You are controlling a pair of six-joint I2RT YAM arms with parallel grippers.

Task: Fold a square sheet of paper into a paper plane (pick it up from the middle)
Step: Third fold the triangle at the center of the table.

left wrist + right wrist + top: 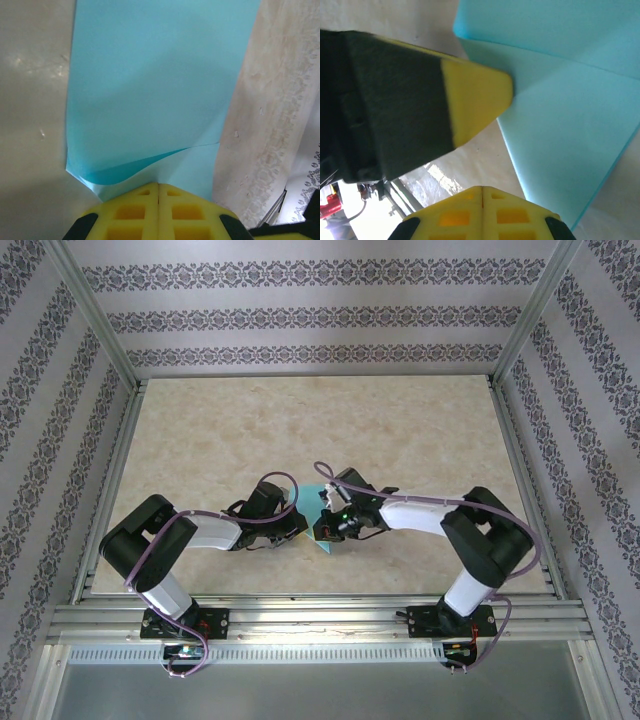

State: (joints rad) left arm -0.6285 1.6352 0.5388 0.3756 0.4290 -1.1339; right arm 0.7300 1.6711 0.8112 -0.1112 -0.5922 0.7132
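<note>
The left gripper (158, 187) is clenched, its yellow fingers pressed together with nothing visibly nipped between them, and its tip rests at an edge of the sheet of paper (150, 85). The right gripper (482, 190) is clenched too and holds nothing, its tip just beside the sheet. The turquoise sheet lies on the table (30, 100) between the two grippers, towards the near side and about midway across. It is already partly folded: creases cross it, and beside the left tip a flap curls up instead of lying flat. The step in hand looks like flattening a fold. To do it well, I would set the closed tip squarely on the lifted flap and run it slowly along the crease from one end to the other. The other gripper should pin the paper so it does not skid on the smooth top. No brand, label or writing can be read; the walls (300, 315) carry only an ornamental pattern.
</note>
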